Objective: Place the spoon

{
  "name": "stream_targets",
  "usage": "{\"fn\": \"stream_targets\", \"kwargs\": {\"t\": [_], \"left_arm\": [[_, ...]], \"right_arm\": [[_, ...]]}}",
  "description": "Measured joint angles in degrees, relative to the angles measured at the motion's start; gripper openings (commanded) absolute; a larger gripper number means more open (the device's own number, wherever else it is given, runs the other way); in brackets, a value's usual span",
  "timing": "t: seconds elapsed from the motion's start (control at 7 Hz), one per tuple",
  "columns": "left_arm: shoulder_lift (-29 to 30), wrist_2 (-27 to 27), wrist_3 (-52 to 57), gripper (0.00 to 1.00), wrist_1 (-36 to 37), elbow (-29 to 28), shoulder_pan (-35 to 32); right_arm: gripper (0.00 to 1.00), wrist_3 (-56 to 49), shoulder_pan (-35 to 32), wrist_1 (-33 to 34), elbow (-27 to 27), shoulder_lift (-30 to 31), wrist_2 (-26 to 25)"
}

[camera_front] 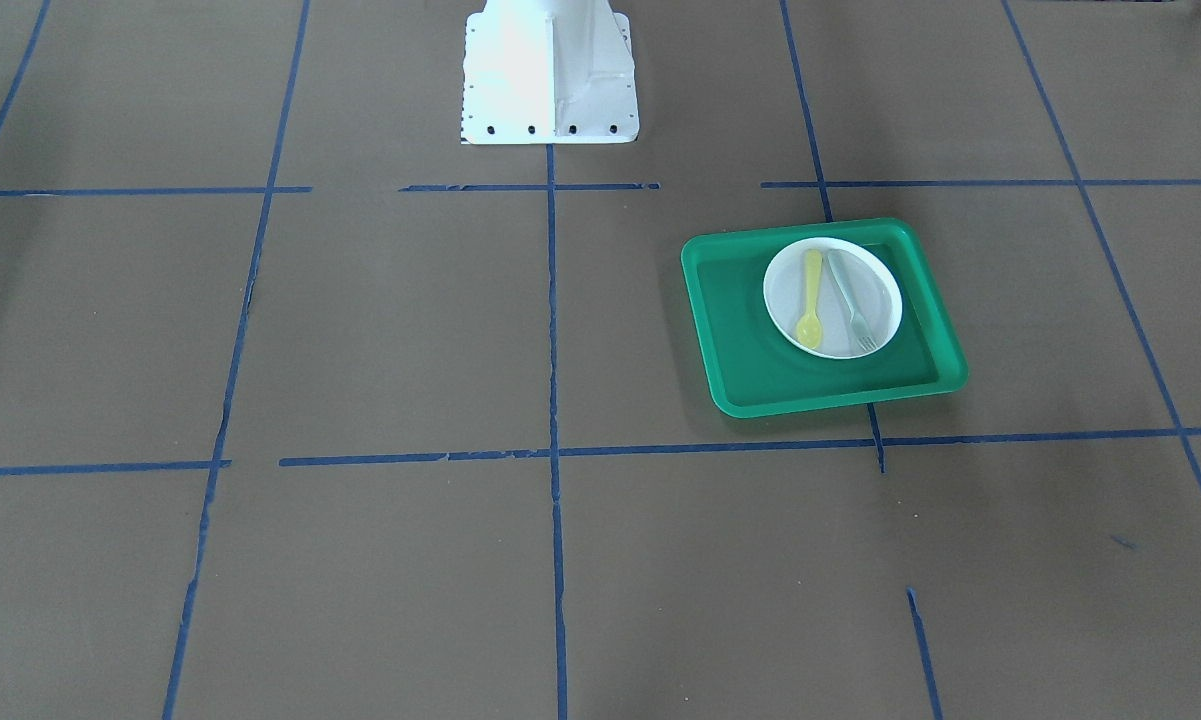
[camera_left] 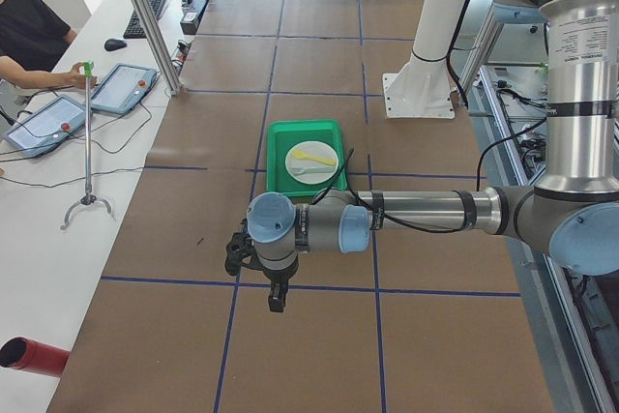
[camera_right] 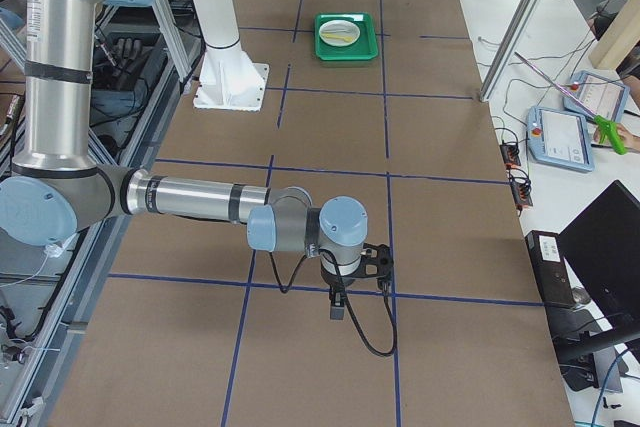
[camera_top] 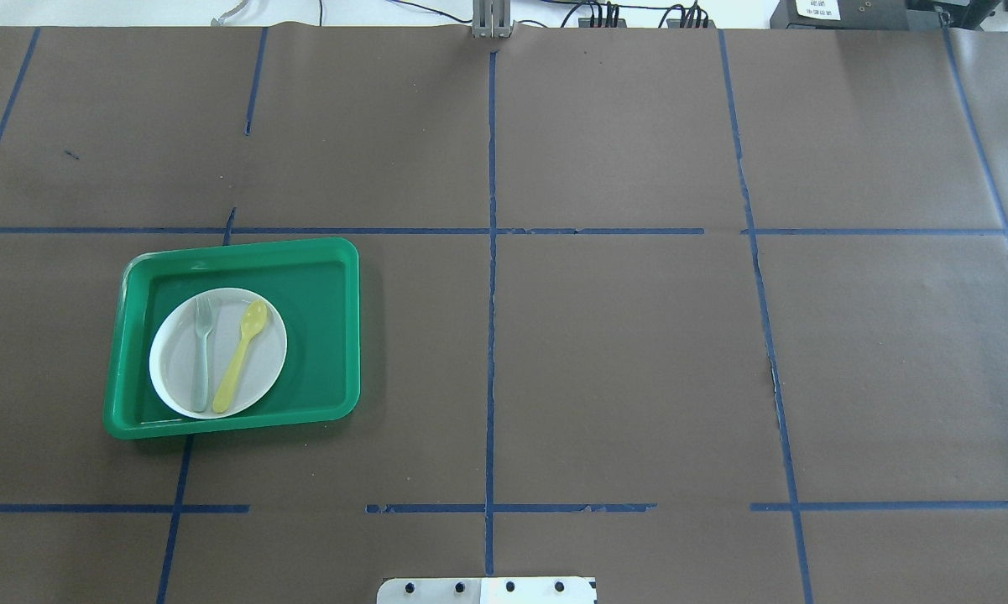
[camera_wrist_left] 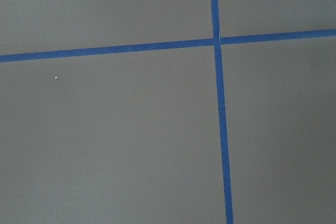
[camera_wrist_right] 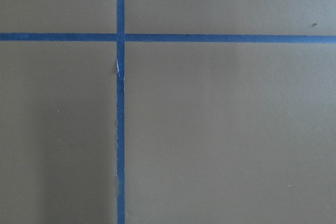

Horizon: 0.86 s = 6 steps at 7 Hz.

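Observation:
The small yellow spoon (camera_front: pixel 810 300) lies on a white plate (camera_front: pixel 885 300) inside a green tray (camera_front: pixel 740 330), its bowl pointing away from the robot. In the overhead view the spoon (camera_top: pixel 239 356) lies on the plate (camera_top: pixel 172 361), right of a pale grey-green fork (camera_top: pixel 202 352), in the tray (camera_top: pixel 327 335) on the table's left half. The left gripper (camera_left: pixel 276 302) shows only in the exterior left view, high over bare table, far from the tray. The right gripper (camera_right: pixel 337 309) shows only in the exterior right view, far from the tray (camera_right: pixel 345 37). I cannot tell whether either is open or shut.
The robot's white base (camera_front: pixel 550 75) stands at the table's robot-side edge. Blue tape lines grid the brown table cover. Beyond the far edge a side table holds tablets (camera_left: pixel 124 84), a grabber stick (camera_left: pixel 89 142) and an operator's hand. A red tube (camera_left: pixel 34 355) lies nearby.

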<state>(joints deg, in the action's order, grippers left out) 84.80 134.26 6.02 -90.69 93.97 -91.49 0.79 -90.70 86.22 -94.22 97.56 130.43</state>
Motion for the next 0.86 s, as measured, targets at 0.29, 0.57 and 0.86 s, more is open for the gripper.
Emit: {"fn": "stream_targets", "kwargs": {"t": [0.29,0.57,0.86], "left_arm": [[0.3,0.0,-0.1,1.00,-0.2,-0.4,0.0],[1.1,0.0,-0.2,1.00,-0.4,0.5,0.0],[3.7,0.0,-4.2,1.00,-1.1,2.1,1.0]], "right_arm": [[1.00,0.0,0.0,0.0,0.0,0.0,0.0],[1.00,0.0,0.0,0.0,0.0,0.0,0.0],[1.00,0.0,0.0,0.0,0.0,0.0,0.0]]}}
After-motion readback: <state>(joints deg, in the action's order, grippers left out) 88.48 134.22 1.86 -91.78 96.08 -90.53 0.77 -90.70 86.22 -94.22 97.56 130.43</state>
